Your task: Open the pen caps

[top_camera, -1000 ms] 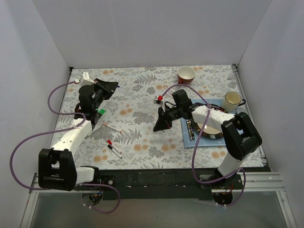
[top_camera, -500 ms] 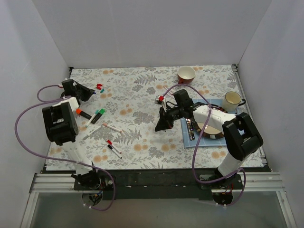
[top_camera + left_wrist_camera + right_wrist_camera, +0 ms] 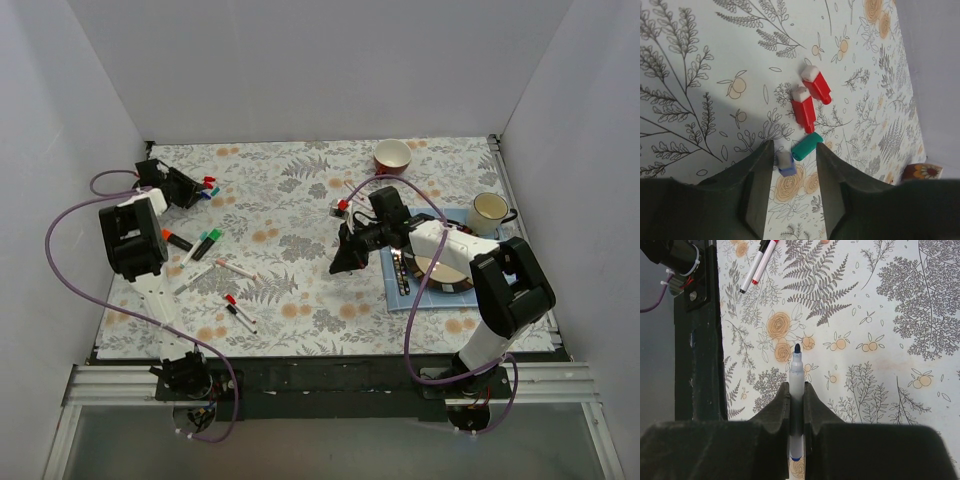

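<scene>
The left pincer (image 3: pixel 793 150) is sitting at about 10 o'clock on the flowery counter (image 3: pixel 300 200), close to the far left corner. Its two fingers are standing apart, so it is open and holding nothing. A little blue cap (image 3: pixel 786 164) is lying between the fingertips. A green cap (image 3: pixel 806 146) is lying just beside it, toward 1 o'clock. Two red caps (image 3: pixel 803 107) are lying side by side a bit farther out, toward 12 o'clock, each showing a white end.

More pens are lying flat at about 8 o'clock on the counter: an orange-ended pen (image 3: pixel 175 240), a green-ended pen (image 3: pixel 207 241) just beside it, a thin white pen (image 3: pixel 236 268), and two short pens (image 3: pixel 754 266) lying side by side near the front edge.

The right pincer (image 3: pixel 796 390) is hanging just right of the middle of the counter. It is squeezing a blue pen (image 3: pixel 796 367) tight. The pen's dark tip is showing — it is pointing away from the pincer.

A blue mat (image 3: pixel 395 298) is lying at 4 o'clock. A red bowl (image 3: pixel 392 155) is sitting at 1 o'clock, and a cream cup (image 3: pixel 488 208) is sitting at 2 o'clock.
</scene>
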{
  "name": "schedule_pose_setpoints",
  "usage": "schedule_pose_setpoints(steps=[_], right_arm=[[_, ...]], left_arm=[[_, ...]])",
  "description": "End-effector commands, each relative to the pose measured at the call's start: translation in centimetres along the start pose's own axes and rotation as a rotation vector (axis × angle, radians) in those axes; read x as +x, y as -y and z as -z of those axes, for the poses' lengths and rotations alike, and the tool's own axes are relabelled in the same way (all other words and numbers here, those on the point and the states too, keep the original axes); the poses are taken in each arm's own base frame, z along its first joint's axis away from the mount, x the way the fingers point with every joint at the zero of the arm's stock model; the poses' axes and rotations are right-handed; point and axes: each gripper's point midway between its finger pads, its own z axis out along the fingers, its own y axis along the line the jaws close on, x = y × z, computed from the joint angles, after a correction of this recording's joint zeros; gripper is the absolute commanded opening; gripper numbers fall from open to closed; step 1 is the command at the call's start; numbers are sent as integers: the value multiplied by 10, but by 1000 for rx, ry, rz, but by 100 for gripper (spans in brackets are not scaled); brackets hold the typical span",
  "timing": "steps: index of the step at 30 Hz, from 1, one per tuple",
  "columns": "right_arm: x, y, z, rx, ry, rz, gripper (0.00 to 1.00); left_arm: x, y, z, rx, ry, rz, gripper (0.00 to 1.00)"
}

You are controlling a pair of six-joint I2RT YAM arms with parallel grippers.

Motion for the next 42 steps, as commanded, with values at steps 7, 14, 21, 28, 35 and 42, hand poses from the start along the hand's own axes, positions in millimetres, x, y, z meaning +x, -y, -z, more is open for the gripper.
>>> schedule_pose_setpoints(steps=[7,14,21,28,35,42], right_arm=[[-19,11,13,59,24,55,1],[-20,52,32,267,-16,73,1],[-25,90,54,475,-79,125,1],[-34,141,65,640,-187,131,1],[-35,205,64,755,-343,153,9],[-32,245,60,827,-403,144,21]], left_arm=[[-35,52,62,46,103,-127,60],[-3,117,154,276,198,-260,80],[53,130,210,399,166,-317,88],[130,119,243,396,99,-502,98],[159,95,268,342,167,-619,98],[160,94,274,350,183,-593,98]])
